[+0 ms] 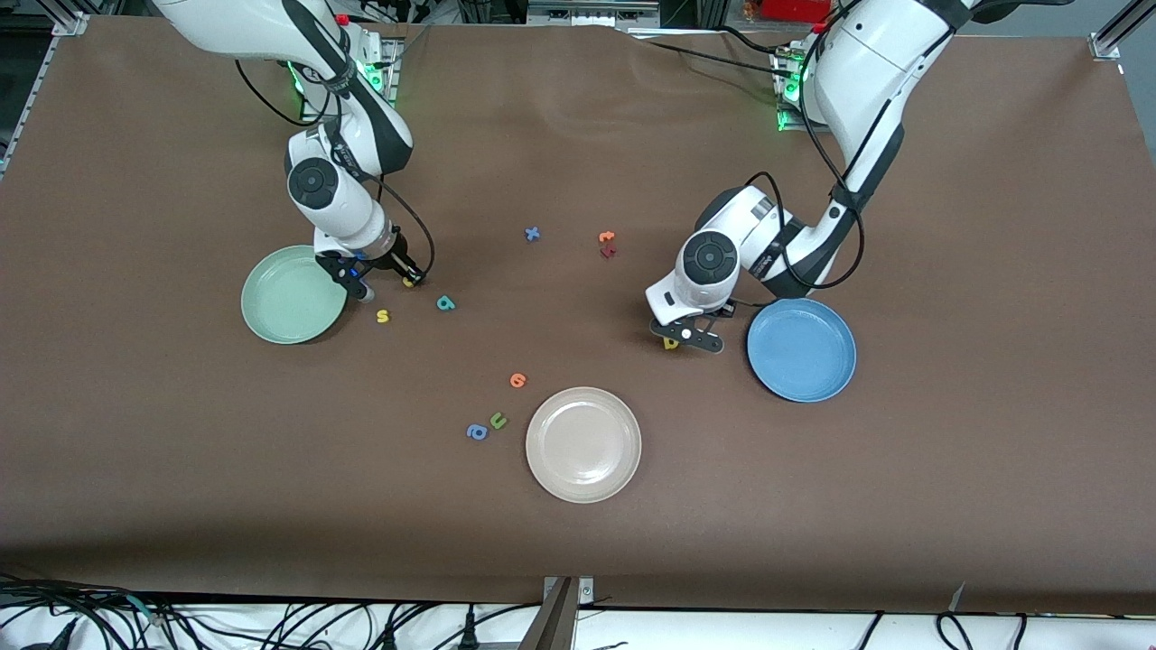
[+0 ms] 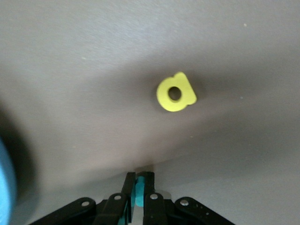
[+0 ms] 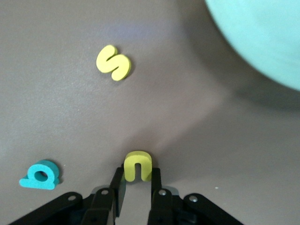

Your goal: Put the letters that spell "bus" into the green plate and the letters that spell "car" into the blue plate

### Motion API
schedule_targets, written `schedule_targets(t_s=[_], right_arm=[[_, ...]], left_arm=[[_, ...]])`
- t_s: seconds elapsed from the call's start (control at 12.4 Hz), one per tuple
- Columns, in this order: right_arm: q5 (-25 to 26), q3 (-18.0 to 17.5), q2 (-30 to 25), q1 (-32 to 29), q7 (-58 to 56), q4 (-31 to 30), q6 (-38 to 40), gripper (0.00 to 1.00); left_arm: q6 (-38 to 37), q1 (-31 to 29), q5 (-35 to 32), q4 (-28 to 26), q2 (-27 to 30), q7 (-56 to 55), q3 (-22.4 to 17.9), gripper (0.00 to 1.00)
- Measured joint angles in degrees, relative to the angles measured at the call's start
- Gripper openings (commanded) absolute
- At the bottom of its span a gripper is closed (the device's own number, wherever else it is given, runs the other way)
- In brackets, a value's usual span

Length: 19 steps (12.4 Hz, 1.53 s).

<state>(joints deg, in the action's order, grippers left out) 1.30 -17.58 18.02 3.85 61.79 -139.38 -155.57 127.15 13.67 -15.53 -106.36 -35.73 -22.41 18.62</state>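
Plates first, operator: your blue plate (image 1: pixel 802 349) sits on the right, just beside the left gripper (image 1: pixel 686 338), whose fingers pinch a sliver of teal letter (image 2: pixel 139 191) above the table, the yellow "a" (image 2: pixel 176 93) lying loose below. Farther off, the right gripper (image 1: pixel 384 278) bends low beside the green plate (image 1: pixel 293 294), clamped on the yellow "u" (image 3: pixel 137 166); yellow "s" (image 1: pixel 382 316) and teal "b" (image 1: pixel 445 303) wait nearby, likely next

Brown paper-covered table (image 1: pixel 578 542) — bearing mint-green (image 1: pixel 291 296), beige-white (image 1: pixel 583 444) and blue round plates (image 1: pixel 802 350), centre frame, plus scattered small foam letters (image 1: pixel 382 316).
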Motion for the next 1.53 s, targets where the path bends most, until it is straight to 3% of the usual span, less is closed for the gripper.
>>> schedule_targets(t_s=[0.24, 0.4, 0.56, 0.65, 0.73, 0.81, 0.97, 1.05, 1.13, 1.21, 1.53], right_arm=[[0.12, 3.46, -6.95, -0.03, -7.51, 3.83, 15.46, 0.11], [0.12, 8.56, -11.21, -0.09, -16.95, 5.03, 22.9, 0.11], [0.12, 14.83, -11.93, -0.2, -28.43, 4.96, 24.21, 0.11], [0.12, 17.68, -11.29, -0.26, -33.57, 4.81, 23.92, 0.11], [0.12, 19.88, -10.26, -0.42, -37.84, 4.72, 22.97, 0.11], [0.12, 21.08, -8.88, -0.62, -40.8, 4.65, 21.43, 0.11], [0.12, 21.79, -5.42, -0.9, -44.42, 4.52, 16.46, 0.13], [0.12, 21.85, -3.51, -1.34, -45.84, 4.5, 13.9, 0.18], [0.12, 21.9, -1.96, -1.89, -47.07, 4.5, 12.2, 0.66], [0.12, 21.93, -0.98, -2.36, -47.73, 4.55, 11.36, 0.99], [0.04, 21.82, -1.41, -2.59, -48.15, 5.25, 11.81, 0.99]], left_arm=[[-4.9, -1.76, -0.24, 3.27, 2.26, 5.27, -0.6, 0.08], [-5.75, -4.91, -0.47, 4.89, 2.88, 10.93, -0.82, 0.08], [-5.75, -7.28, -4.2, 5.65, 2.89, 15.88, -1.28, 0.09], [-5.75, -8.17, -6.24, 5.71, 2.89, 17.39, -1.42, 0.21], [-5.75, -9.04, -7.28, 5.72, 2.89, 18.73, -1.45, 0.92], [-5.75, -9.87, -7.4, 5.72, 2.88, 19.74, -1.5, 1.0], [-5.76, -10.64, -7.38, 5.72, 2.85, 20.03, -1.47, 1.0], [-5.78, -10.58, -6.68, 5.7, 2.83, 19.88, -1.31, 1.0], [-5.88, -10.4, -5.06, 5.63, 2.82, 19.31, -1.05, 1.0], [-6.04, -10.25, -2.83, 5.51, 2.81, 18.55, -0.66, 1.0], [-6.9, -10.1, 1.62, 4.22, 2.8, 9.77, 2.9, 1.0]])
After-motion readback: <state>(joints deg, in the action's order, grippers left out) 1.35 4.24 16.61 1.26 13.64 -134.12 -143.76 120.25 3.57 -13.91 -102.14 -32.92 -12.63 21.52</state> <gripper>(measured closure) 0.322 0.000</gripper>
